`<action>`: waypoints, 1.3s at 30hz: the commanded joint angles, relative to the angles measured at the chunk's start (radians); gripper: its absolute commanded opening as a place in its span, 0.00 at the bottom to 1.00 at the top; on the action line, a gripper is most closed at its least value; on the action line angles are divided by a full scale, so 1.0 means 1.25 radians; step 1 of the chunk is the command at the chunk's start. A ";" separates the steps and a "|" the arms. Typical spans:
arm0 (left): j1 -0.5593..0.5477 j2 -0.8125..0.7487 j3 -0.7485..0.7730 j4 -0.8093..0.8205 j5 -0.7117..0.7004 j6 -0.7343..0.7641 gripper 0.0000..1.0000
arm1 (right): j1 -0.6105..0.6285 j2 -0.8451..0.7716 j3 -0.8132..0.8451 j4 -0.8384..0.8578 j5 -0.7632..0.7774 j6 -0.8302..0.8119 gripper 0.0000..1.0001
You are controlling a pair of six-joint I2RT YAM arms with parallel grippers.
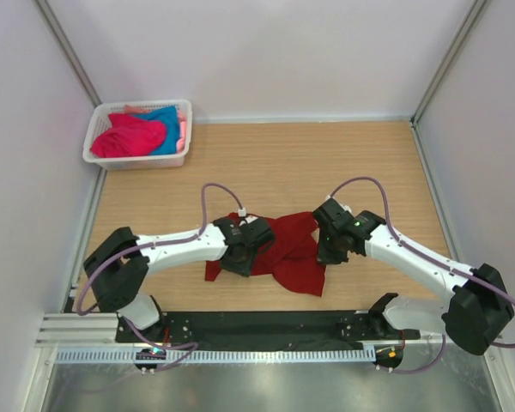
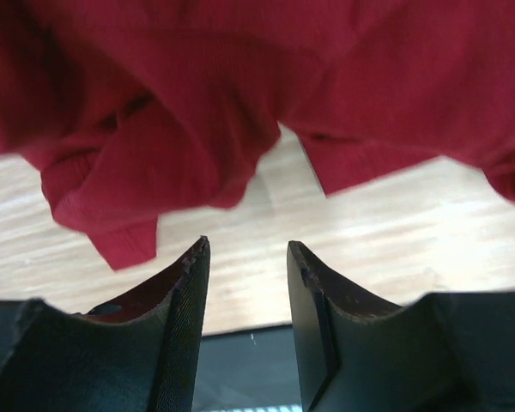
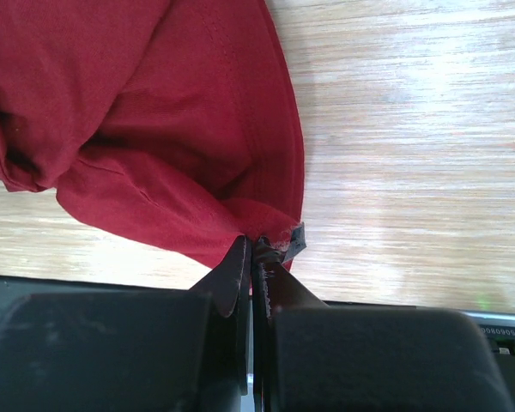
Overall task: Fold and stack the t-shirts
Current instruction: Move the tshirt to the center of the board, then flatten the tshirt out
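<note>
**A:** Checking progress on fold/stack?

**B:** Barely starting, by the look of it. Seeing dark red t-shirt (image 1: 283,251) bunched on the table (image 1: 326,163) toward 6 o'clock, between both arms. Not seeing any clean fold in it.

**A:** Grippers?

**B:** Pinching the shirt's edge with right gripper (image 3: 251,245), fingers pressed together on the cloth, at the shirt's 3 o'clock side. Hovering left gripper (image 2: 247,249) at its 9 o'clock side, jaws spread, gripping nothing, pointing at cloth just beyond the tips.

**A:** Rest of the load?

**B:** Seeing pink t-shirt (image 1: 129,137) and turquoise t-shirt (image 1: 166,118) heaped unfolded in white basket (image 1: 94,148) at 10 o'clock, well apart from the arms. Possibly more underneath, not telling from here.

**A:** Remaining?

**B:** Guessing nearly everything: spreading and folding the red one, then fetching, folding and stacking the basket ones. Not seeing any stack anywhere.
</note>
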 commanded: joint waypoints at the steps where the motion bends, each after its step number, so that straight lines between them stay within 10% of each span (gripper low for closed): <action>1: -0.001 0.033 0.014 0.071 -0.064 0.029 0.43 | 0.001 -0.020 0.016 -0.009 0.012 0.013 0.01; 10: -0.001 0.124 0.027 0.109 -0.080 0.053 0.39 | 0.000 -0.045 0.003 -0.015 0.024 0.016 0.01; 16: 0.000 0.104 0.161 -0.077 -0.175 0.066 0.00 | 0.000 -0.052 0.048 -0.030 0.085 0.008 0.01; 21: 0.036 -0.038 0.456 -0.374 -0.330 0.085 0.00 | -0.049 -0.008 0.320 -0.181 0.247 -0.036 0.01; 28: 0.140 -0.127 0.700 -0.438 -0.465 0.128 0.00 | -0.110 0.078 0.795 -0.291 0.410 -0.098 0.01; 34: 0.149 -0.164 0.824 -0.427 -0.560 0.189 0.00 | -0.112 0.072 0.918 -0.363 0.485 -0.101 0.01; 39: 0.146 -0.294 0.687 -0.417 -0.494 0.122 0.00 | -0.113 -0.054 0.825 -0.410 0.473 -0.002 0.01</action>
